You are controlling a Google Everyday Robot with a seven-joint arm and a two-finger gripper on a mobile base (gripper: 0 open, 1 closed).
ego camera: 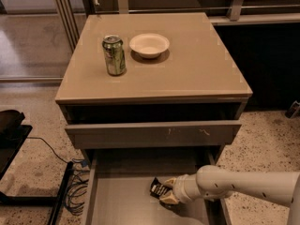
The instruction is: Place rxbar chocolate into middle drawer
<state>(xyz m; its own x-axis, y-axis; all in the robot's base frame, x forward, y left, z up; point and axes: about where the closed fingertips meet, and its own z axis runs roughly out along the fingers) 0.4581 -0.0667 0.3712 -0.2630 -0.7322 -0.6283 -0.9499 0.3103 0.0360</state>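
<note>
Your gripper (165, 194) reaches in from the right, low over the open middle drawer (123, 198), its tan fingers opening to let go of the rxbar chocolate (156, 188), a small flat black-wrapped bar resting on the plain grey-brown floor. Keep opening them to leave the slick wrapper well inside the thin side walls. On the smooth beige cabinet top (197, 64) stand a green can (114, 55) and a round white bowl (149, 45).

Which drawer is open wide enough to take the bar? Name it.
The middle drawer, the lower one, pulled far out with its floor showing; the gripper is letting go of the rxbar chocolate in it. The scratched drawer above is barely out.
</note>
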